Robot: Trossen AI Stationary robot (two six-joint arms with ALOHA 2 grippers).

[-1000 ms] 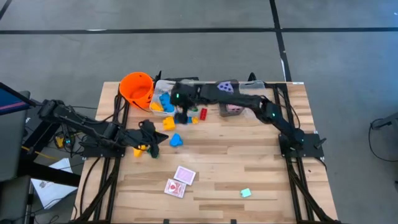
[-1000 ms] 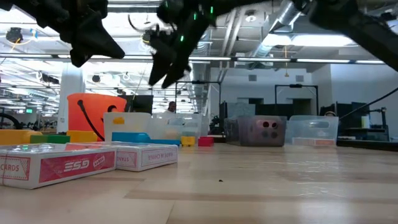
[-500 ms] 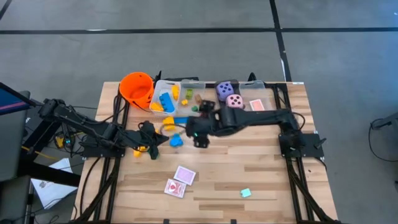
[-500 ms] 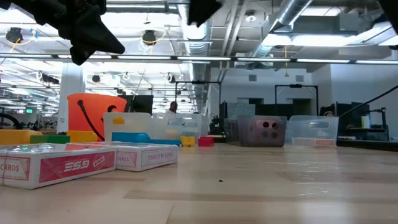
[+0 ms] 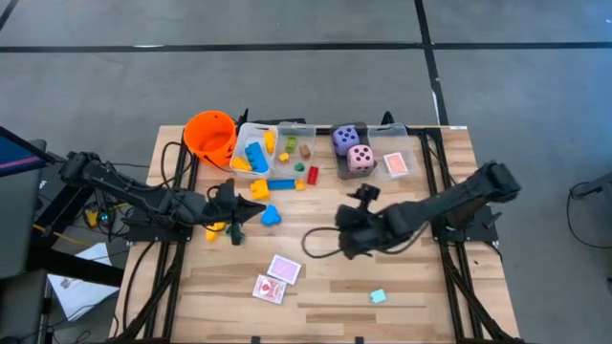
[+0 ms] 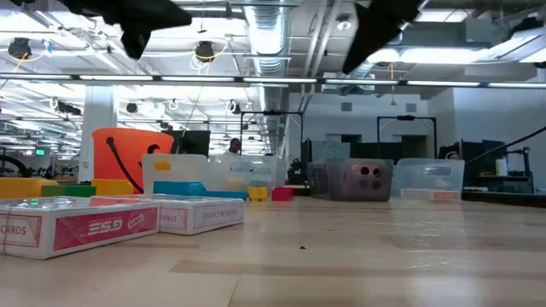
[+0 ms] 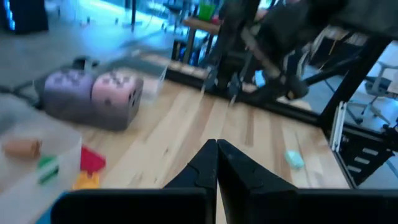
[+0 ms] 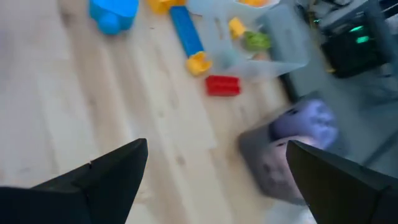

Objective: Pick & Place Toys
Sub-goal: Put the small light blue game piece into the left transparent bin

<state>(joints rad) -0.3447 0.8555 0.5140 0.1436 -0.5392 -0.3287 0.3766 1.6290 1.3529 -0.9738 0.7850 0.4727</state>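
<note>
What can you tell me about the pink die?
The pink die is a big, soft-looking cube with rounded corners and dark dots on its faces. It sits inside a smoky-grey bin at the table's far edge, pressed against the purple die beside it. The left wrist view shows the two side by side, the pink one showing several dots. No hand touches it.

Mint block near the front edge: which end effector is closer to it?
Right. The right end effector hangs just behind the mint block, slightly toward the left side. The left end effector sits across the table, beside the blue block.
</note>
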